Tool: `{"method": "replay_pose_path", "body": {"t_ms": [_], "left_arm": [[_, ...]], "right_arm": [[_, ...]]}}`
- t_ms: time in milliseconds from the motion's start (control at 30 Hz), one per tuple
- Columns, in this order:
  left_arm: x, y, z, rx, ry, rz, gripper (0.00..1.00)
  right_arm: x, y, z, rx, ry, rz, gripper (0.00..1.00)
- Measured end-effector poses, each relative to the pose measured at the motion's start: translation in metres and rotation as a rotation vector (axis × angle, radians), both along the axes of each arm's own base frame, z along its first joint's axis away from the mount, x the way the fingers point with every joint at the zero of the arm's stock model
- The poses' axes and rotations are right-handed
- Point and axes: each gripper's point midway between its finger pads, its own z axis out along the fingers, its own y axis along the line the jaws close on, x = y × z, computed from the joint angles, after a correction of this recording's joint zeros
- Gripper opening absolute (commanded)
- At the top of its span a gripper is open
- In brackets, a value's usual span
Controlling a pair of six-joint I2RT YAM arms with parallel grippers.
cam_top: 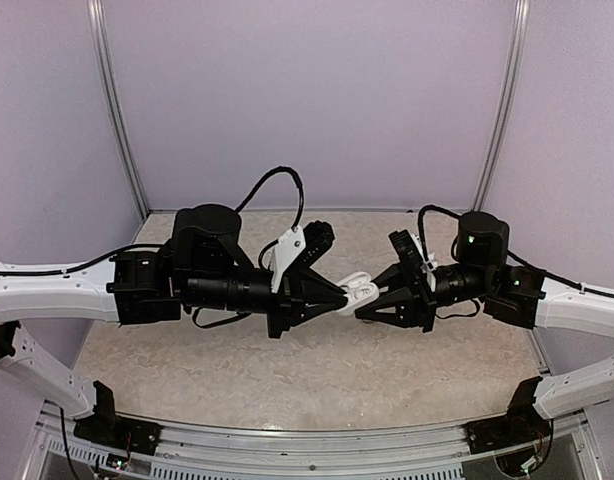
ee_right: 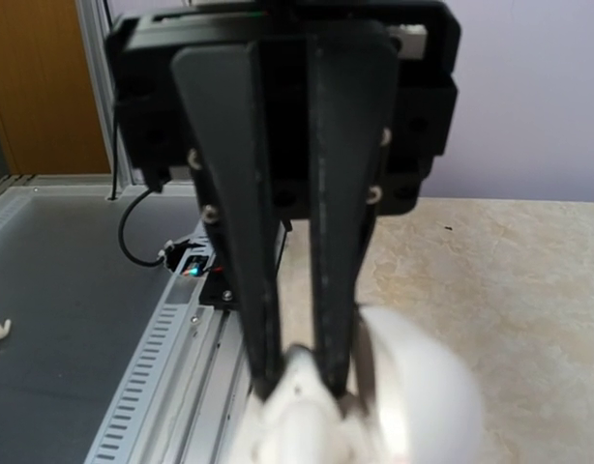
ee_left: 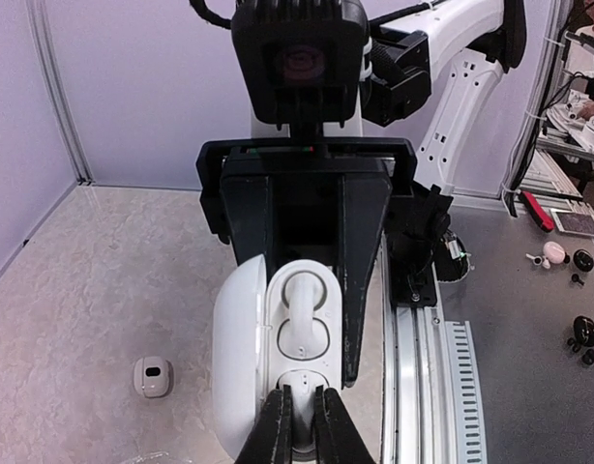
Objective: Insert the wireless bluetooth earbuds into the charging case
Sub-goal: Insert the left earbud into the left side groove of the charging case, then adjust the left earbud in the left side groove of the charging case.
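The charging case point(cam_top: 359, 291) is held off the table between both arms, lid open. In the left wrist view its lid point(ee_left: 234, 358) swings left and its base faces me. One earbud point(ee_left: 302, 319) lies seated in the upper slot. My left gripper point(ee_left: 302, 425) is shut on the other earbud point(ee_left: 303, 385) at the lower slot. My right gripper point(cam_top: 365, 306) is shut on the case; one finger point(ee_left: 360, 280) runs along the base's right side. In the right wrist view the case point(ee_right: 374, 406) is a near blur, with the left gripper's fingers point(ee_right: 249, 242) coming down onto it.
A small white piece with a dark window point(ee_left: 153, 376) lies on the speckled table point(cam_top: 237, 370). An aluminium rail point(ee_left: 423, 367) edges the table. Beyond it a grey bench holds small loose parts point(ee_left: 553, 253). Purple walls close the back and sides.
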Motion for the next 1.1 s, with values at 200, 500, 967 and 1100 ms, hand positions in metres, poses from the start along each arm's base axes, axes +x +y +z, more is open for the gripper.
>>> {"method": "replay_pose_path", "body": {"t_ms": [200,500,967,1100], "left_arm": [[0.001,0.002,0.001,0.019,-0.016,0.010,0.27],[0.002,0.024,0.027,0.028,-0.086,0.050,0.26],[-0.008,0.024,0.039,0.008,-0.120,0.034,0.17],[-0.008,0.014,0.024,0.046,-0.113,0.030,0.14]], "right_arm": [[0.002,0.000,0.000,0.000,-0.002,-0.009,0.00],[0.003,0.001,0.005,0.021,-0.022,-0.014,0.00],[0.003,0.002,0.003,0.017,-0.018,-0.011,0.00],[0.003,0.002,0.003,0.018,-0.017,-0.008,0.00]]}}
